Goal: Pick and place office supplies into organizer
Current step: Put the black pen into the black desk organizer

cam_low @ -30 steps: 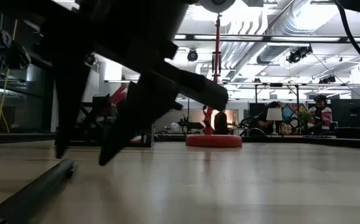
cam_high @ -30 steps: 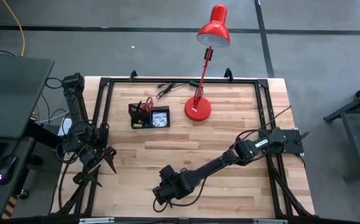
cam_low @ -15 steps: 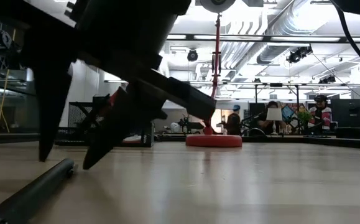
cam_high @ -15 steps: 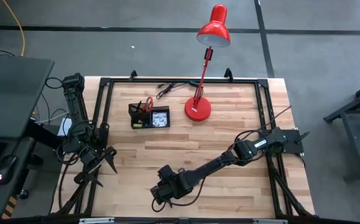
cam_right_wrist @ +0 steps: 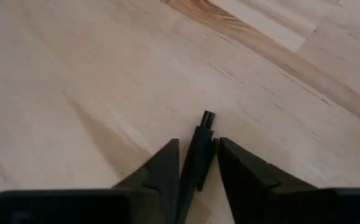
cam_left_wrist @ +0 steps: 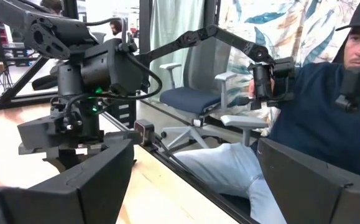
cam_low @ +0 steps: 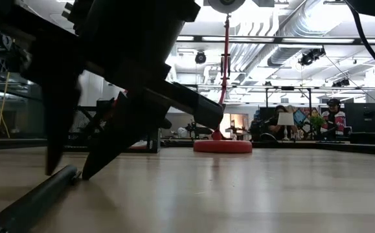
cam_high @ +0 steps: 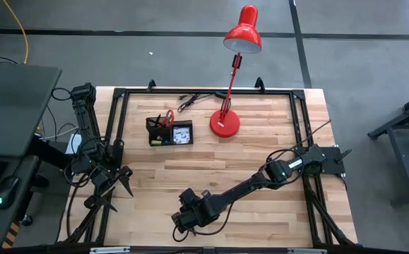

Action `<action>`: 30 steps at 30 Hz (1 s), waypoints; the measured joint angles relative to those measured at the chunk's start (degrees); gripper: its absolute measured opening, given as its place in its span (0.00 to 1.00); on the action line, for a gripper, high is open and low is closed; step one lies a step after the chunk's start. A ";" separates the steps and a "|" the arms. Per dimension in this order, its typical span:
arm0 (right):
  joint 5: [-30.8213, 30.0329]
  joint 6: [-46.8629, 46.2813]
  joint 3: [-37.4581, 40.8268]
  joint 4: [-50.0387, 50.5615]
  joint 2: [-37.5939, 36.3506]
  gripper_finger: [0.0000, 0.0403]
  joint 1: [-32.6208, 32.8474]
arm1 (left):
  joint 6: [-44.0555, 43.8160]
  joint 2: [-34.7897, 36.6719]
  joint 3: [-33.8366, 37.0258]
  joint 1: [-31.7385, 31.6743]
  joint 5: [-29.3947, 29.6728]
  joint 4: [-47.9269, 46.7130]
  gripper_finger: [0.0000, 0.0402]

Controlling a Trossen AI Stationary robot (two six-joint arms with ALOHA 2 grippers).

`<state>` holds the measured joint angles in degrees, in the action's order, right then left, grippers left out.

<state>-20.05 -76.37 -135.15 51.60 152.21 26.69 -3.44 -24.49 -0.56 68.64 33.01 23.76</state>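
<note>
Already the organizer (cam_high: pixel 169 132) at the far side of the tabletop (cam_high: pixel 261 155) looks mostly filled; the red-handled scissors (cam_high: pixel 168 118) stand in its taller cup section, and a white-grey packet (cam_high: pixel 182 134) lies in the lower tray; whether the purple pad is in there too cannot be told from above. What seems left is 1 black pen (cam_right_wrist: pixel 199 155); it lies on the wood near the front edge, well apart from the organizer. The right pincer (cam_right_wrist: pixel 197 160) is down over it with its fingers narrowed to either side of the pen's shaft, close against it; a firm grip cannot be confirmed, and the pen's tip still appears to rest on the tabletop. The left pincer (cam_high: pixel 110 190) waits at the left edge with its fingers spread wide, holding nothing. By this judgement the task is near its end: lift the pen, carry it across, drop it in the cup.
</note>
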 joint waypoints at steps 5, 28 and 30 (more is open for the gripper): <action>0.61 1.92 0.07 0.34 0.03 0.06 -0.01 | 0.00 0.00 0.00 0.00 0.01 -0.02 0.81; -4.63 12.25 0.33 -5.61 -0.38 0.05 0.06 | -0.02 -0.02 0.00 0.00 0.07 -1.46 0.81; -5.60 12.42 0.33 -5.92 -0.49 0.05 0.05 | 0.00 -0.02 0.00 0.00 0.07 -1.46 0.81</action>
<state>-25.66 -63.94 -134.82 45.68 151.72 26.73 -3.44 -24.51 -0.56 68.64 33.08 22.30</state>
